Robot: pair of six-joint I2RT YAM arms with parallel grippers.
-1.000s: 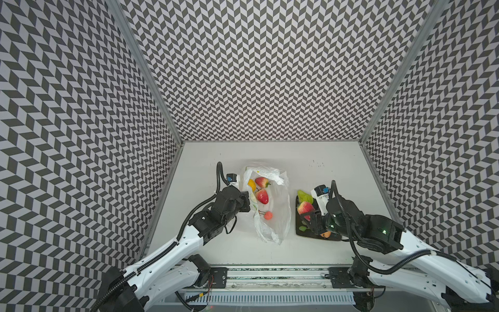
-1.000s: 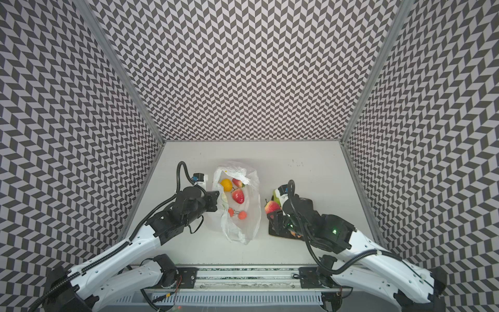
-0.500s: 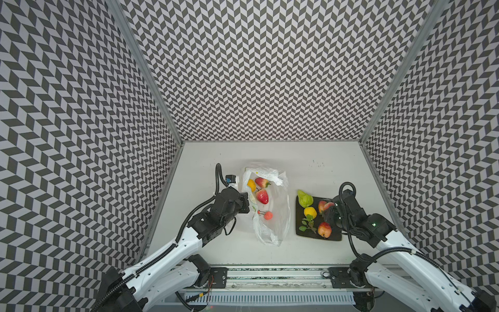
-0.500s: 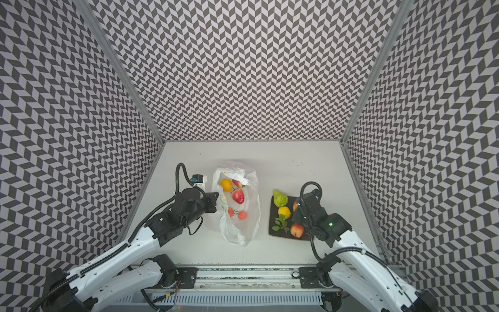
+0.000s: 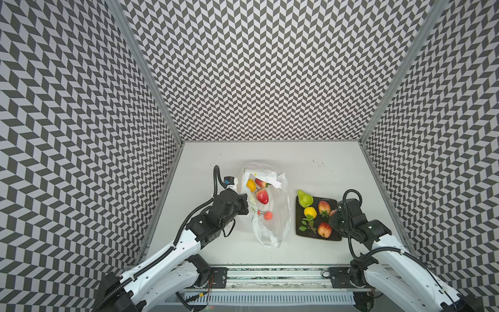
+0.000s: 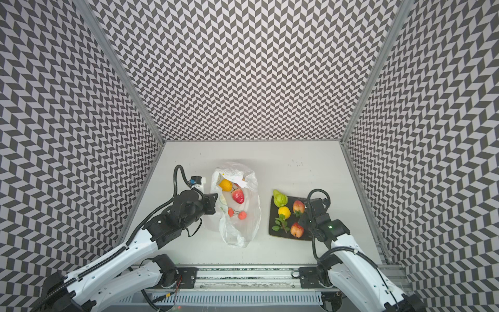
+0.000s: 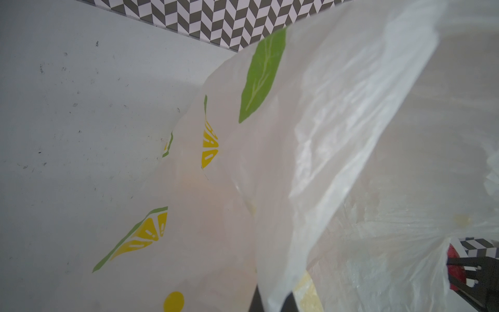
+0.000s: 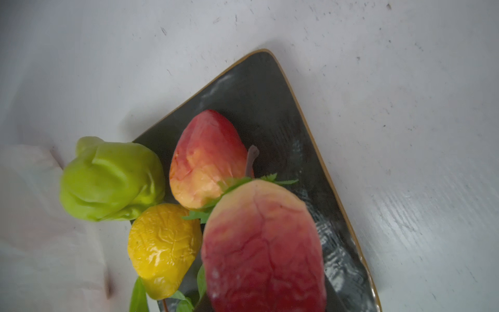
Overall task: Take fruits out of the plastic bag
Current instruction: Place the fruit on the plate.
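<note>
The plastic bag (image 5: 272, 218) lies mid-table (image 5: 324, 167), some fruits (image 5: 262, 196) inside. Our left gripper (image 5: 247, 204) is clenched on its edge. Our right gripper (image 5: 336, 216) hovers over the plate (image 5: 302, 233) alongside; we cannot tell its grip.

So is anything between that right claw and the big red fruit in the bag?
Yes: one side of the bag lies between the right gripper and the big red fruit. From above it looks uncovered; the left gripper pinches the other edge.
</note>
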